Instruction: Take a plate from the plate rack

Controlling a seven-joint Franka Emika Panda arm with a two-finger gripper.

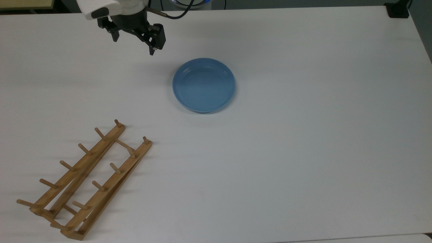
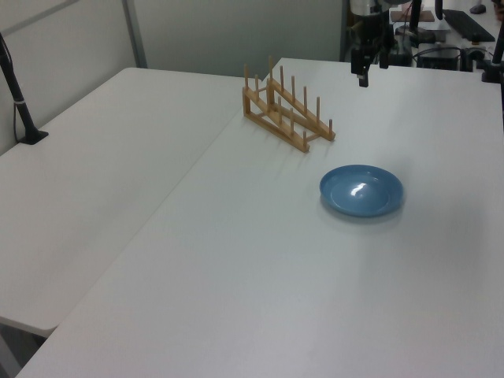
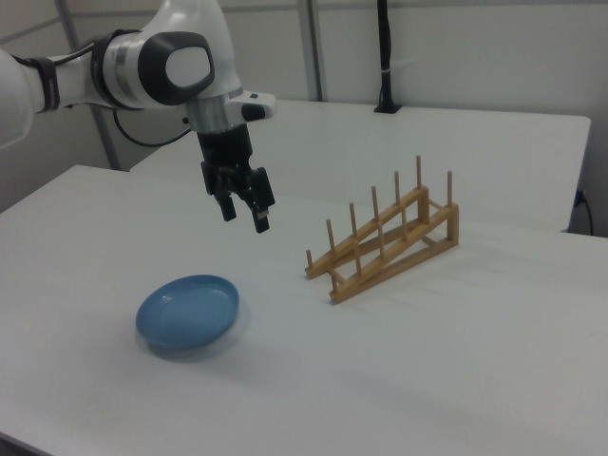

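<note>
Plate (image 1: 204, 84): round, light blue, lying flat on the white table (image 1: 303, 135), open side up. Not in the rack; nothing holds it.

Rack (image 1: 86, 179): wooden, pegs bare, well apart from the plate, toward the top view's lower left. Long axis runs diagonally in the top view, from lower left to upper right.

Gripper (image 1: 135, 38): raised above the table, fingers spread, nothing between them. In the right view the gripper (image 3: 242, 204) hangs clear above the surface, pointing down.

Governing relation: in the top view the plate lies to the gripper's lower right, near but not touching; the rack lies far below the gripper. A round plate offers no preferred axis, so any rim point serves.

Judgement: the plate is already off the rack, so the task appears done or nearly so.
</note>
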